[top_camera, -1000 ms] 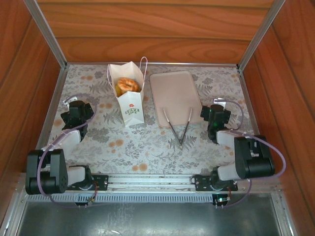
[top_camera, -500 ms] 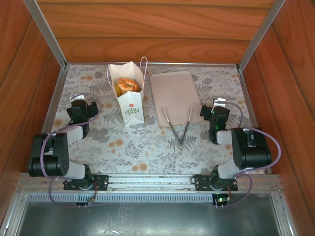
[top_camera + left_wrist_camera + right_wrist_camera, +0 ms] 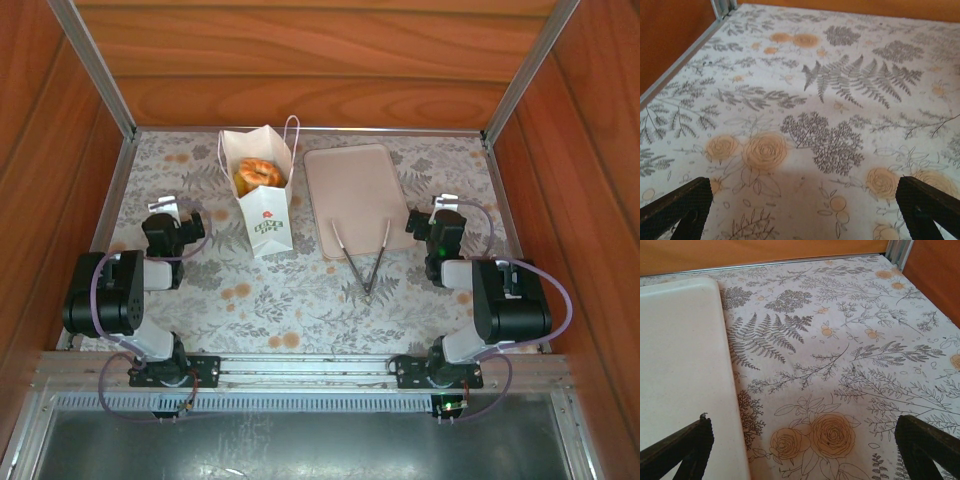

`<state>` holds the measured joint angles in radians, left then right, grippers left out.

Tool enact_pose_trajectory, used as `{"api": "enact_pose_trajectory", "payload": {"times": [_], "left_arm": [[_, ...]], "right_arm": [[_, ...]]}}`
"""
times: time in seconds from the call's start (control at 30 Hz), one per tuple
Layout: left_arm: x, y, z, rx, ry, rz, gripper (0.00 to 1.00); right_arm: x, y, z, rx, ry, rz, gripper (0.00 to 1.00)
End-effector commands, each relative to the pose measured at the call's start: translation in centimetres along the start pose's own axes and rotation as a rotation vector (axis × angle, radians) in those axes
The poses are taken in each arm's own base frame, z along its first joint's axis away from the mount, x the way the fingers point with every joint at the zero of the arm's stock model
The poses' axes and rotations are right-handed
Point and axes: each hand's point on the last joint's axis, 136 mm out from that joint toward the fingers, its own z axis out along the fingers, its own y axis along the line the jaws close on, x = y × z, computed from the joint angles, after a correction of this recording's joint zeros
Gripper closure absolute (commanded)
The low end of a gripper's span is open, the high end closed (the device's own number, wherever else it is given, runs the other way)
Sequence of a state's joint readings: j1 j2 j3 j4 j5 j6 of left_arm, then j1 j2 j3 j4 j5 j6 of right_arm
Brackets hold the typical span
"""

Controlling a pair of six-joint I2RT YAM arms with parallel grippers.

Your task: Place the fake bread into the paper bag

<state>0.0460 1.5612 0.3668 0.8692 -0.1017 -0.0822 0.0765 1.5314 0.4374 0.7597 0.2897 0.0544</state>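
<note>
Partly hidden, fake bread (image 3: pixel 258 176) sits inside the paper bag (image 3: pixel 268 208)

Table cover (image 3: pixel 300 300): smooth matt printed sheet, fern/rose pattern; cloth or vinyl, can't tell. Walls (image 3: pixel 320 60): reddish wood grain, slight sheen. Corner rails (image 3: pixel 100 70): brushed metal, prob. aluminium. Tray (image 3: pixel 355 190): beige-pink, smooth matt plastic, faint speckle up close. Tongs (image 3: pixel 365 262): thin bright metal. Paper bag (image 3: pixel 268 215): white matt paper, creased, colour print. Fake bread (image 3: pixel 258 175): golden-brown, slightly glossy. Left gripper (image 3: pixel 802 210) & right gripper (image 3: pixel 802 445): all 4 fingers (image 3: pixel 682 202) matt blk, fine-ribbed edges.
</note>
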Motion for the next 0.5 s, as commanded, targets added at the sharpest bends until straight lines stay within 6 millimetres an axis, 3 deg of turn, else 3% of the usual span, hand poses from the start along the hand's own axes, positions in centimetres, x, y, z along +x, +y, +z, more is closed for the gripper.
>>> {"api": "enact_pose_trajectory", "payload": {"times": [0.0,0.47], "left_arm": [[-1.23,-0.28,0.16,0.021,-0.045,0.006,0.0],[-1.23,-0.44,0.08,0.015,-0.046,0.017,0.0]], "right_arm": [[-0.57,-0.3,0.13,0.004,-0.014,0.011,0.0],[-0.49,-0.27,0.13,0.004,-0.01,0.008,0.0]]}}
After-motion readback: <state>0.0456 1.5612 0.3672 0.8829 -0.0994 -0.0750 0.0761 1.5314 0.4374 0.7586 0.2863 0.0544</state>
